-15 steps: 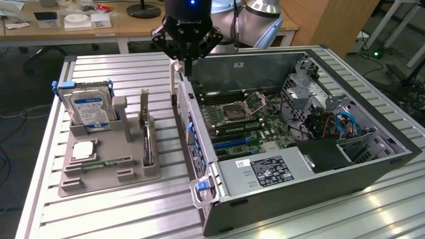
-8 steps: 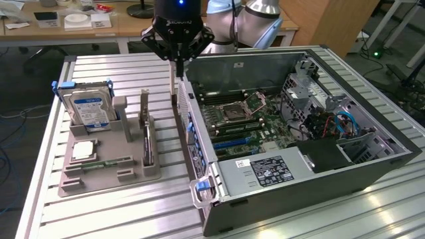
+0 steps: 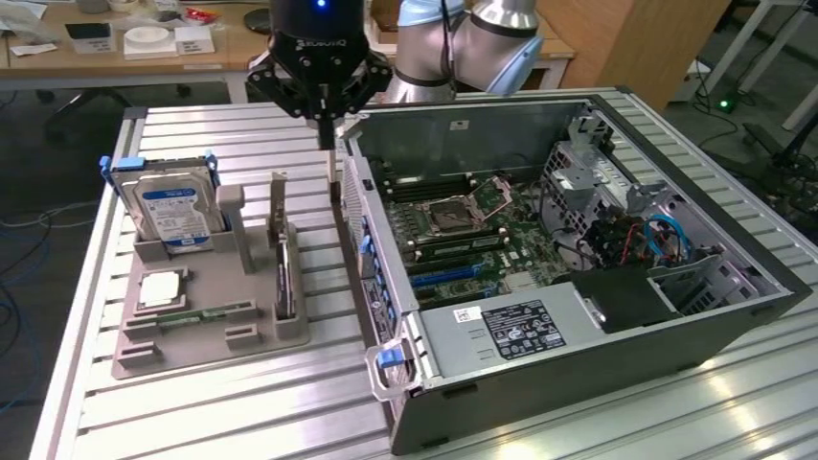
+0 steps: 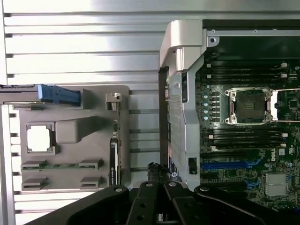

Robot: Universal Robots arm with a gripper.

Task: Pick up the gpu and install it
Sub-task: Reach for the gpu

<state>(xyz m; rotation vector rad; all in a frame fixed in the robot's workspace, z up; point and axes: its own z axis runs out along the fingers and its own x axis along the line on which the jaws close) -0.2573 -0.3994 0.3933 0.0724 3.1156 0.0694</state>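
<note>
While the claw [image 3: 329, 142] hangs point-down with its fingers pinched tight together and nothing between them, the tip sits over the bare strip of table [image 3: 230, 402] between the grey tray [image 3: 237, 278] and the rear edge of the open computer case [image 3: 550, 393]. It is touching nothing. The pale robot arm [image 3: 492, 38] rises behind it.

Nearest part to the claw, toward the exterior view's left: the gpu [image 3: 283, 278]. It stands on edge in a slot on the case side of the tray, with its silver bracket sticking up at the far end. It is not gripped and sits apart from the claw.

Further along the tray toward the exterior view's left:
- The hard drive [image 3: 172, 213] with a blue-white label stands upright in its holder at the far corner.
- A square processor chip [image 3: 160, 287] lies flat in its pocket.
- A narrow green memory stick [image 3: 202, 314] stands on edge in a slot near the front.

On the other side of the claw, the case lies on its side with the panel off. The motherboard [image 3: 473, 230] is exposed, and the processor socket [image 3: 463, 209] is near its middle. Blue slots [image 3: 442, 273] sit nearer the front. The power supply box [image 3: 511, 326], with a white label, is at the near end. Coloured cables [image 3: 646, 240] are bundled toward the exterior view's right.
</note>
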